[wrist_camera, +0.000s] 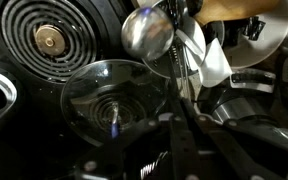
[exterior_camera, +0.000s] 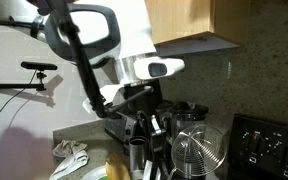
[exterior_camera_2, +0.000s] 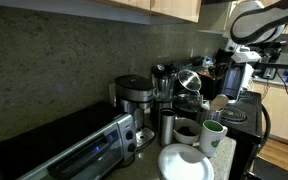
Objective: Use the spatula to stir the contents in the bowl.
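Observation:
In an exterior view my gripper [exterior_camera_2: 228, 84] hangs under the white arm, above the counter by the stove. A yellowish-tan spatula [exterior_camera_2: 219, 102] stands below it, among the other utensils. The white bowl [exterior_camera_2: 184, 164] sits low on the counter, nearer the camera and apart from the spatula. In the wrist view my dark fingers [wrist_camera: 174, 125] are close together around a thin handle, apart from the tan spatula end [wrist_camera: 239, 8]. In an exterior view the gripper [exterior_camera: 144, 112] is above the clutter beside the glass carafe [exterior_camera: 199, 150].
A steel cup [exterior_camera_2: 167, 125], a white bowl [exterior_camera_2: 187, 130] and a white-green mug [exterior_camera_2: 212, 136] crowd the counter. A coffee maker [exterior_camera_2: 134, 98] and toaster oven [exterior_camera_2: 69, 150] stand beside them. The wrist view shows a stove burner [wrist_camera: 49, 40], a glass lid [wrist_camera: 109, 95] and a shiny ladle [wrist_camera: 147, 30].

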Motion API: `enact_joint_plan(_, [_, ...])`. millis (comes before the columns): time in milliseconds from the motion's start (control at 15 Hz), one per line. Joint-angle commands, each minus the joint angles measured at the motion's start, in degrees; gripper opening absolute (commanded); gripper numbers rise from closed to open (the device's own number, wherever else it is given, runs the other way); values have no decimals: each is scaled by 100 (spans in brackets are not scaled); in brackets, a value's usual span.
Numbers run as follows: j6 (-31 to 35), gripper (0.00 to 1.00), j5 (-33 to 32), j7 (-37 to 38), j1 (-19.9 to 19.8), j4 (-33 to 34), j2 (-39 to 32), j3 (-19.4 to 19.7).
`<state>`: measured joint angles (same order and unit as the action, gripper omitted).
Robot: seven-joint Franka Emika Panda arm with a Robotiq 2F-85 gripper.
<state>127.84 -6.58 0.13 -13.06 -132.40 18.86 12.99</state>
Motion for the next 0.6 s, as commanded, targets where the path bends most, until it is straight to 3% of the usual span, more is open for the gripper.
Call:
enact_joint_plan(0, [-480, 1, -109, -11, -79, 221, 477, -75])
enact_joint_plan(533, [-765, 1, 6, 41, 16, 997, 949, -179])
